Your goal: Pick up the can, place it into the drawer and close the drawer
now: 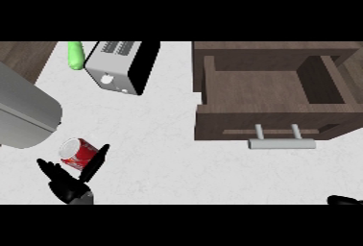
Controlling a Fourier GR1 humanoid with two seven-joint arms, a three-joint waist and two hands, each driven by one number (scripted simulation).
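Note:
A red can (77, 152) with a silver top stands upright on the white counter at the lower left. My left hand (71, 185) is just below it, open, with the thumb reaching up along the can's right side and the fingers spread to the left. The wooden drawer (273, 91) stands open at the upper right, its inside bare, with a silver handle (281, 142) at its front. Only a tip of my right hand (345, 201) shows at the lower right edge.
A silver and black toaster (122, 66) sits at the top centre-left. A green object (75, 55) lies beside it. A large grey rounded appliance (22, 113) fills the left edge, close above the can.

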